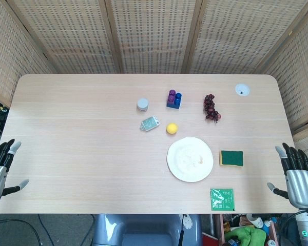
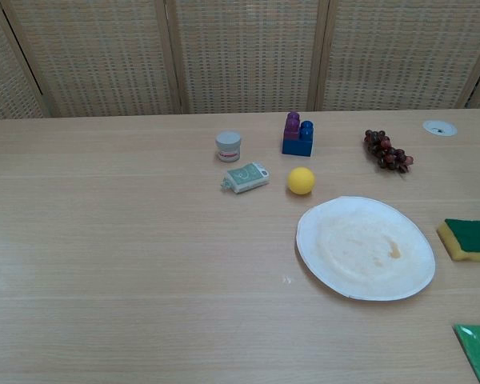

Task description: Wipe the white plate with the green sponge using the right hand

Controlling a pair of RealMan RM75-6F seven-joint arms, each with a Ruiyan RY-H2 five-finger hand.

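The white plate lies flat on the table right of centre, with faint brownish smears on it; the chest view shows the plate too. The green sponge, green on top with a yellow underside, lies just right of the plate, apart from it, and the sponge is cut off at the chest view's right edge. My right hand hangs past the table's right edge, fingers apart, holding nothing. My left hand is at the left edge, also empty with fingers spread.
A yellow ball, a small green packet, a grey-lidded jar, purple and blue blocks and dark grapes lie behind the plate. A green sachet lies near the front edge. A white disc sits far right.
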